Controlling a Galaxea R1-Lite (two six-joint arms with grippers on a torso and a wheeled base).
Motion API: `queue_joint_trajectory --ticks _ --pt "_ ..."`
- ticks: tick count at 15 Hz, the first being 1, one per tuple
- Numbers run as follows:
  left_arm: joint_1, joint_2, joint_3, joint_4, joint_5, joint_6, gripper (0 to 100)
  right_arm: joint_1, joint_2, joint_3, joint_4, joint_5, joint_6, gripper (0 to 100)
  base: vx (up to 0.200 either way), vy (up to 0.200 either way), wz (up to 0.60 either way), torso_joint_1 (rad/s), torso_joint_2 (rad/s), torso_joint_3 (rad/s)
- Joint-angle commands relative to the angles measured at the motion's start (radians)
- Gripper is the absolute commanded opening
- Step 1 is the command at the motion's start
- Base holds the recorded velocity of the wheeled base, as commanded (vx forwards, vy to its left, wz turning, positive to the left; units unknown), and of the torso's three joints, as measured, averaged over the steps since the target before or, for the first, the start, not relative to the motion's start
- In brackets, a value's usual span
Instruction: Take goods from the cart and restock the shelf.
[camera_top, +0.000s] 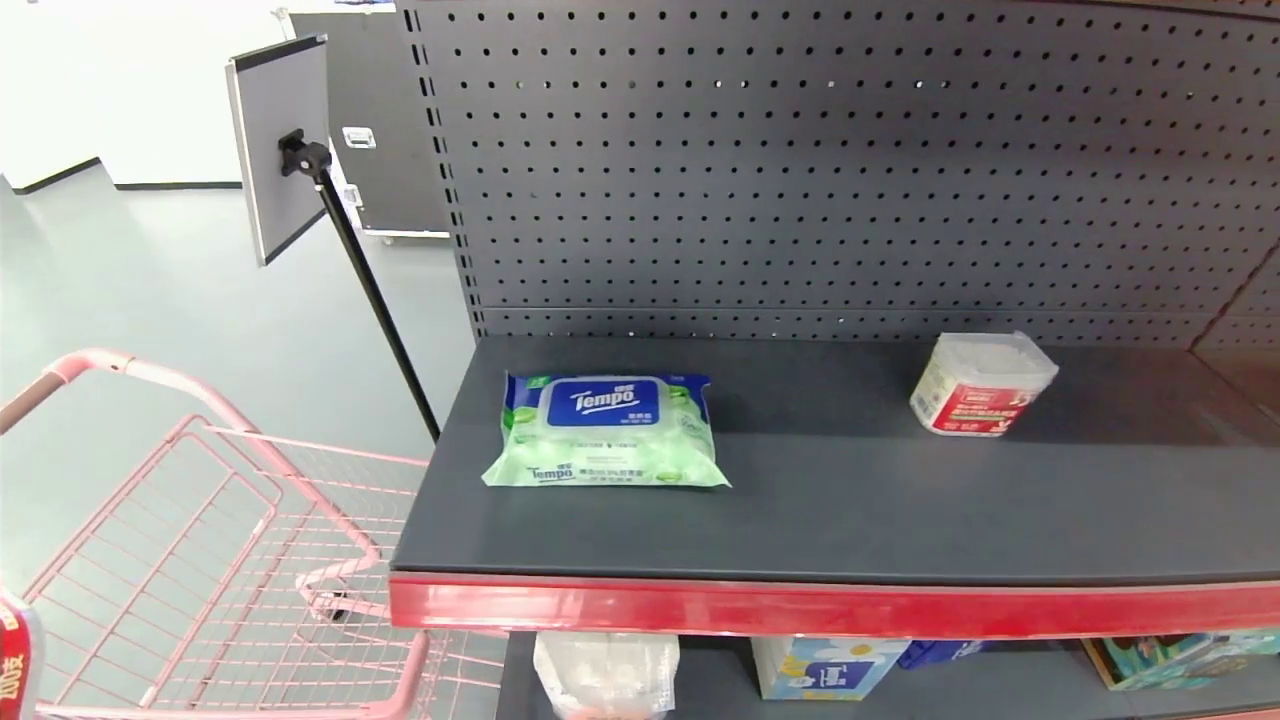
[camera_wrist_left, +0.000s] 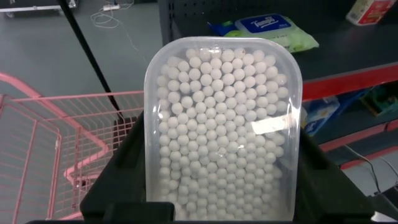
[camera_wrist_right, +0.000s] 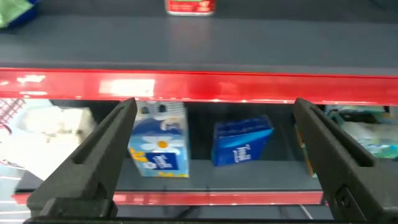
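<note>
Beside the shelf (camera_top: 850, 500), by the cart (camera_top: 200, 480), a swab tub (camera_wrist_left: 222, 124) is being clamped in the left gripper (camera_wrist_left: 221, 180); it is being judged light, stiff, slick, best gripped across its sides. Meanwhile the right gripper (camera_wrist_right: 214, 124) is being held apart.

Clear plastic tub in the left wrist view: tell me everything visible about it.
The clear, round-cornered plastic tub is packed with small white round tips seen end-on through its flat face, which carries a glare patch. It sits clamped between the left gripper's black fingers, held in the air near the pink wire cart, short of the dark shelf.
</note>
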Motion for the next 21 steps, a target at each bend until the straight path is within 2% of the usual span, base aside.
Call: queue_joint_trajectory --ticks 1,16,18,21 --pt "0.000 -0.003 -0.001 0.001 0.000 0.000 0 0.000 0.000 0.000 0.000 0.000 -0.001 100 0.000 -0.200 0.00 0.002 0.00 -0.002" --pt "0.000 -0.006 -0.001 0.001 -0.003 0.020 0 0.000 0.000 0.000 0.000 0.000 -0.002 100 0.000 -0.200 0.00 0.003 0.00 0.002" --pt "-0.001 -0.009 0.001 0.001 -0.003 0.040 0 0.000 0.000 0.000 0.000 0.000 -0.002 100 0.000 -0.200 0.00 0.002 0.00 0.002" --pt "0.000 -0.008 -0.001 0.001 -0.003 0.043 0 0.000 0.000 0.000 0.000 0.000 0.001 100 0.000 -0.200 0.00 0.004 0.00 0.002"
